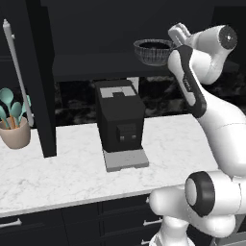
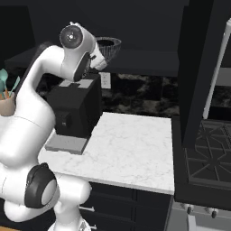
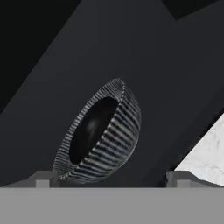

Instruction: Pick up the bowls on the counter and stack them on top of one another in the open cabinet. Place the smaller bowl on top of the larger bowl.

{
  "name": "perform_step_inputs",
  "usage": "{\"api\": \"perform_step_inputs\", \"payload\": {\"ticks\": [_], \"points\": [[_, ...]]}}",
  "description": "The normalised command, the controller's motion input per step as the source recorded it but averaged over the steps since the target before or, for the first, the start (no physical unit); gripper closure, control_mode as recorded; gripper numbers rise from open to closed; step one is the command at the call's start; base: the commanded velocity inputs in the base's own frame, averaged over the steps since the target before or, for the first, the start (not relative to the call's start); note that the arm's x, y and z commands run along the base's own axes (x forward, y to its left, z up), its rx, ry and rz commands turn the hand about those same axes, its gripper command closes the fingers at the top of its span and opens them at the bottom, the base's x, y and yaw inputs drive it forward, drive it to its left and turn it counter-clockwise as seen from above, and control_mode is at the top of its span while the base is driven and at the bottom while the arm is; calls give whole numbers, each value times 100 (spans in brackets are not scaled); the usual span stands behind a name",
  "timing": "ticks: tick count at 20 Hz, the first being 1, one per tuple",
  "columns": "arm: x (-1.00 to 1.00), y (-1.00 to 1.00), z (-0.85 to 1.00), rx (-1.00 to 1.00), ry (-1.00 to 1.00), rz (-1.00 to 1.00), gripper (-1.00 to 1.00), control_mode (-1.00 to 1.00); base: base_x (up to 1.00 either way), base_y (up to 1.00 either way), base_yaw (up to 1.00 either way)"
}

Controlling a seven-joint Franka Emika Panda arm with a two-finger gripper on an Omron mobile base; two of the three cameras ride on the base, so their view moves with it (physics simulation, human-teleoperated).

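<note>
On the dark shelf [image 1: 91, 67] of the open cabinet stands the larger bowl [image 1: 153, 52], grey and striped outside. The smaller bowl [image 3: 89, 131], glossy black, sits nested inside it. The stack also shows in the right base view, where the larger bowl [image 2: 110, 47] is partly behind my arm. My gripper [image 3: 113, 178] is open. Its fingertips [image 3: 43, 177] stand wide apart just short of the stack, with nothing held between them. My hand [image 1: 178, 34] hovers in front of the bowl, level with the shelf.
A black coffee machine [image 1: 120, 120] stands on the white marble counter [image 1: 72, 163] under the shelf. The open cabinet door [image 1: 41, 77] with its silver bar handle [image 1: 14, 67] hangs at the left, above a beige utensil cup [image 1: 15, 132]. A stove [image 2: 207, 149] lies to the right.
</note>
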Motion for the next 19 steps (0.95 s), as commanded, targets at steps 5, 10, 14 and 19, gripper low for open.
{"api": "perform_step_inputs", "payload": {"ticks": [5,10,14,19], "points": [[-100,-23,-74,0,-42,0,-100,-100,0,0,0],[-100,-56,-100,-13,4,0,-100,-100,0,0,0],[-100,-70,-84,-13,21,0,-100,-100,0,0,0],[-57,-35,14,4,-34,-4,-100,-100,0,0,0]]}}
